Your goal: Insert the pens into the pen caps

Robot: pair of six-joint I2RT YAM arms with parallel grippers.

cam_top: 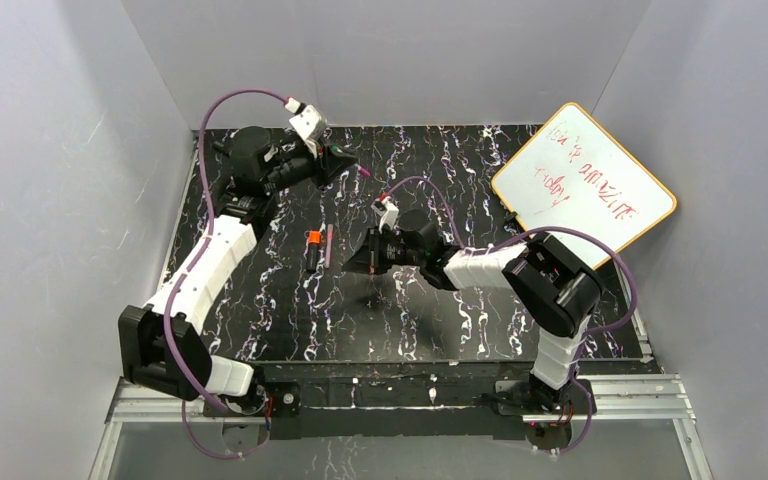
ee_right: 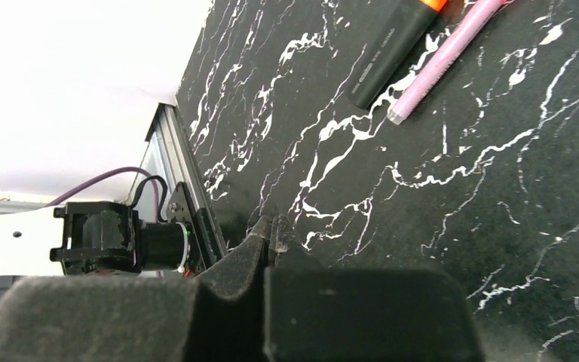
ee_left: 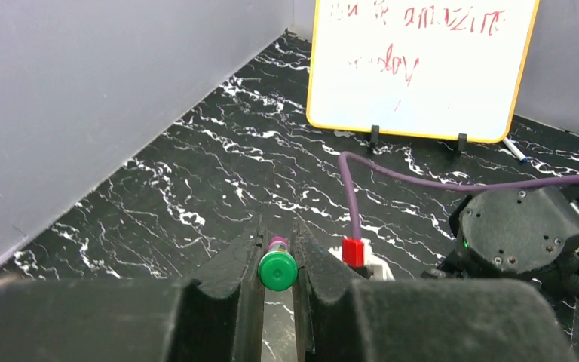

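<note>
My left gripper (cam_top: 350,163) is raised over the far left of the mat and is shut on a slim pen (ee_left: 277,268) with a green rear end. The pen's pink-magenta front pokes out past the fingertips (cam_top: 365,172). A black pen with an orange end (cam_top: 312,250) and a slim pinkish-purple pen (cam_top: 328,245) lie side by side on the mat; both show in the right wrist view, the black one (ee_right: 392,45) and the pinkish one (ee_right: 441,64). My right gripper (cam_top: 352,262) is low, just right of them, jaws together and empty (ee_right: 271,222). No loose caps are visible.
A whiteboard (cam_top: 582,185) with red writing stands at the back right, also in the left wrist view (ee_left: 422,68). A small blue-ended item (ee_left: 514,149) lies by its foot. Grey walls enclose the black marbled mat (cam_top: 440,320). The aluminium rail (cam_top: 640,395) runs along the near edge.
</note>
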